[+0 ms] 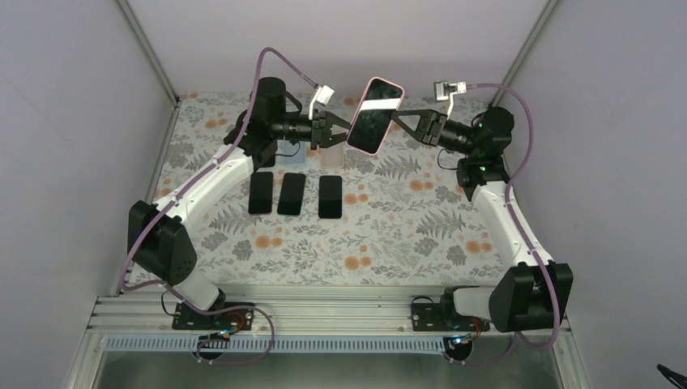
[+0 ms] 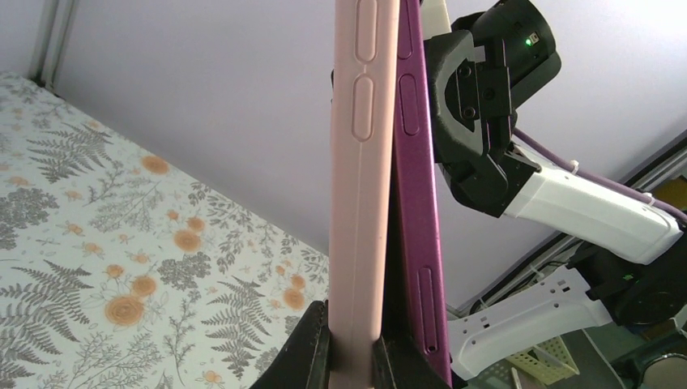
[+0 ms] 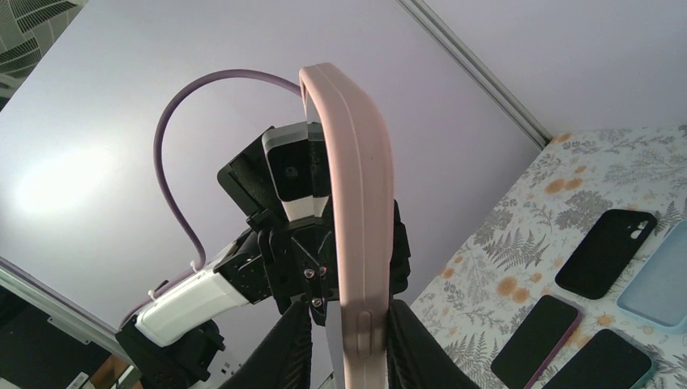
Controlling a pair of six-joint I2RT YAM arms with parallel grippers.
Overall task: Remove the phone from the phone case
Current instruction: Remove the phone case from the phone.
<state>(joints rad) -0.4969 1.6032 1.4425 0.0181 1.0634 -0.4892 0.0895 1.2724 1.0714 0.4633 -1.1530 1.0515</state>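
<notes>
A phone in a pink phone case hangs in the air over the back of the table, dark screen facing the camera, held from one side. My left gripper is shut on the case's left edge. In the left wrist view its fingers pinch only the pink case, while the purple phone stands just outside them, its lower edge parted from the case. My right gripper is still open around the opposite edge. In the right wrist view its jaws bracket the case: one finger presses it, the other sits close beside a pale strip.
Three black phones lie in a row on the floral table below the left gripper, with a light blue case and a pale case behind them. The right wrist view shows a black case and a light blue case.
</notes>
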